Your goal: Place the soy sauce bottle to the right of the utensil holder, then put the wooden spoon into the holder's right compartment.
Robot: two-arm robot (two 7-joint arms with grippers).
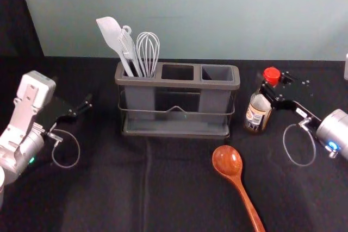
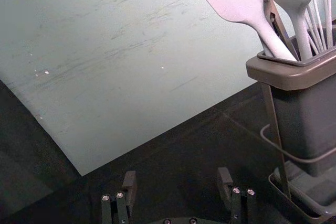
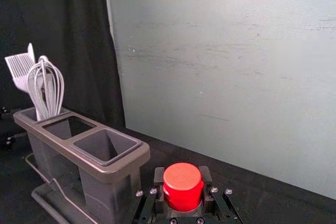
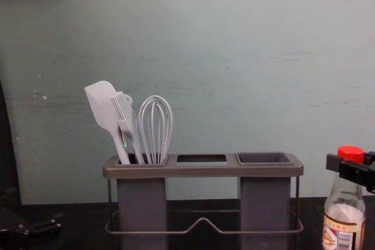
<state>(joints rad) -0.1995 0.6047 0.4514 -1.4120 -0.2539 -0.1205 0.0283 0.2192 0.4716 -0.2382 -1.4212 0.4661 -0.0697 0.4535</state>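
Black cloth (image 1: 114, 188) beneath, right pincer (image 1: 274, 83) reaches inward, gripping bottle (image 1: 257, 113); left pincer (image 1: 81, 106) gapes.

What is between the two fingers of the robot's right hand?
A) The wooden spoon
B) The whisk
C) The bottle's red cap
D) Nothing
C: the right gripper has a finger on either side of the soy sauce bottle's red cap.

Lab-like spot: black cloth (image 1: 103, 188), scuffed wall (image 1: 190, 14).
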